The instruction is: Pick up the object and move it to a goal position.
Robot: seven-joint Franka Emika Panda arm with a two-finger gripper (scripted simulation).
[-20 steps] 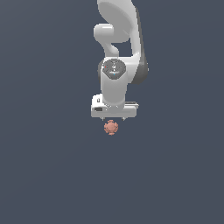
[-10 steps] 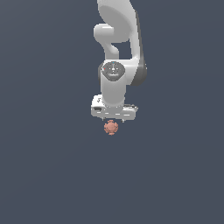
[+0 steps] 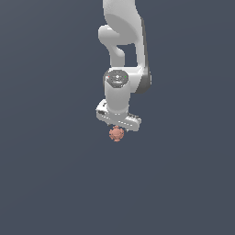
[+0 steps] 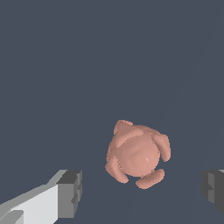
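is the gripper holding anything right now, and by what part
Nothing is held. The gripper is open, its fingers clear of the pink lump on both sides.

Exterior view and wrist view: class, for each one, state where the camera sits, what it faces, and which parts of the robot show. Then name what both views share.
Exterior view: sits off the arm, exact position unknown; faces the white arm and, just below its gripper, the pink knobbly object.
Wrist view: rides on the wrist, looking past the open gripper at the object on the dark floor; only the fingertips show.
Shared: the object and the gripper.
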